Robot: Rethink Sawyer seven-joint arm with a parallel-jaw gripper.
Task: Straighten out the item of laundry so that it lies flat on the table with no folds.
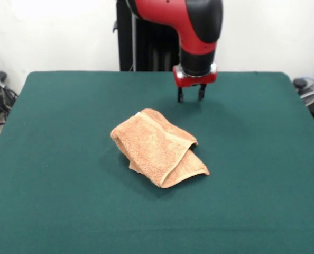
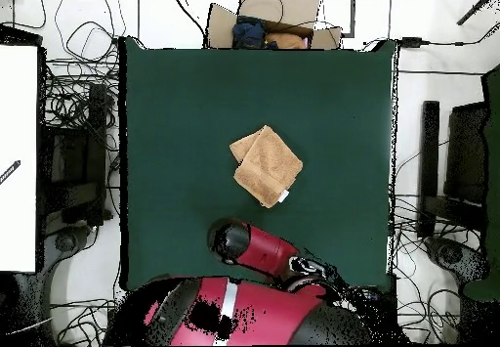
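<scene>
The peach-orange towel [image 1: 158,147] lies folded over on itself in the middle of the dark green table [image 1: 51,159]. In the overhead view the towel [image 2: 267,165] shows a small white tag at its lower right corner. My gripper [image 1: 191,95] hangs from the red and black arm above the table, behind the towel toward the robot's side and apart from it. Its two dark fingers [image 1: 181,96] stand a little apart, open and empty. In the overhead view the arm's red and black head [image 2: 232,240] hides the gripper.
A cardboard box [image 2: 270,25] with cloth items stands off the table's far edge in the overhead view. Cables and equipment [image 2: 73,118] lie on the floor around the table. The black pedestal [image 1: 141,47] rises behind the table.
</scene>
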